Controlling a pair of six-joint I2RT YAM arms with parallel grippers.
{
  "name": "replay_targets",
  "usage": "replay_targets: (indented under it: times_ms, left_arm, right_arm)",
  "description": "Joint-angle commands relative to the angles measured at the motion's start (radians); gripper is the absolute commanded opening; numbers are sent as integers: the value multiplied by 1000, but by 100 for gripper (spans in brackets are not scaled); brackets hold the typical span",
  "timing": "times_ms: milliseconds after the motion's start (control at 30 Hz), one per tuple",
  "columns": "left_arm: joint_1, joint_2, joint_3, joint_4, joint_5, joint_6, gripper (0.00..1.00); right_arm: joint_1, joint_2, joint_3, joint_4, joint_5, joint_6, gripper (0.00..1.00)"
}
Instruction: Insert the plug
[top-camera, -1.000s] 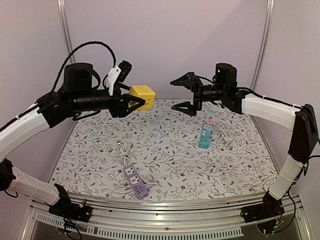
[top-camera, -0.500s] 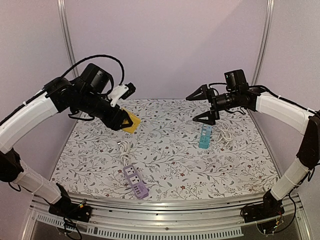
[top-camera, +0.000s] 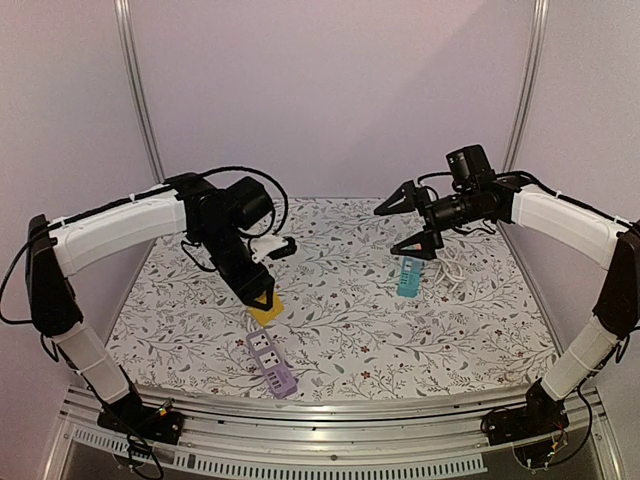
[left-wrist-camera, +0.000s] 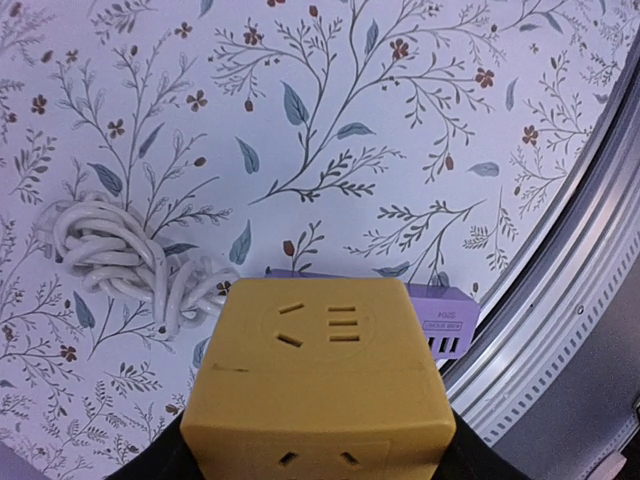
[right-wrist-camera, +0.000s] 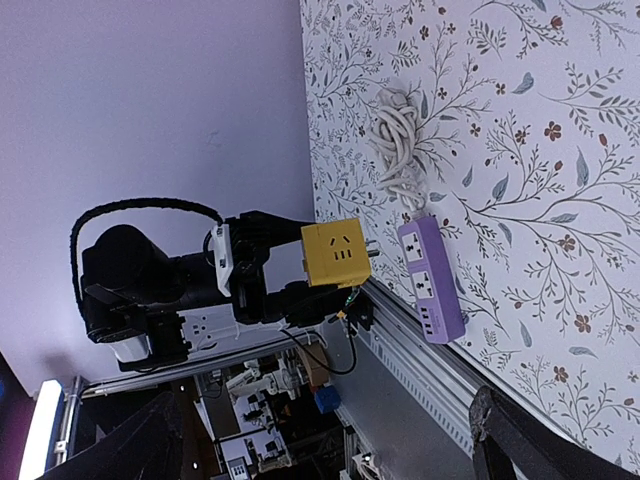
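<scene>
My left gripper (top-camera: 262, 298) is shut on a yellow cube adapter (top-camera: 266, 309) and holds it pointing down, just above and behind the purple power strip (top-camera: 272, 363). In the left wrist view the cube (left-wrist-camera: 320, 380) fills the lower middle, with the purple strip (left-wrist-camera: 445, 314) partly hidden behind it. The right wrist view shows the cube (right-wrist-camera: 337, 252) with its prongs pointing toward the purple strip (right-wrist-camera: 432, 277). My right gripper (top-camera: 415, 220) is open and empty, raised above a teal power strip (top-camera: 410, 274).
A coiled white cord (top-camera: 247, 293) lies behind the purple strip and shows in the left wrist view (left-wrist-camera: 110, 250). Another white cord (top-camera: 452, 268) lies by the teal strip. The table's metal front rail (top-camera: 330, 410) runs just in front of the purple strip.
My left arm has swung down and forward from the back left, carrying the yellow cube to just above the purple strip. My right gripper moved right over the teal strip and stays open.
</scene>
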Motion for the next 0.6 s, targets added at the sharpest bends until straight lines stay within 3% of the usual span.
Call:
replay_targets:
  times_ms: [0, 67, 233, 567]
  left_arm:
    - [-38, 10, -46, -55, -5, 154, 0]
    - [-41, 16, -70, -61, -42, 210, 0]
    - [-49, -1, -98, -62, 88, 358, 0]
    - [-59, 62, -111, -57, 109, 331, 0]
  right_arm:
    - [3, -21, 7, -95, 8, -45, 99]
    - [3, -21, 17, -125, 10, -60, 99]
    - [3, -18, 36, -165, 16, -78, 99]
    - [3, -109, -59, -159, 71, -73, 99]
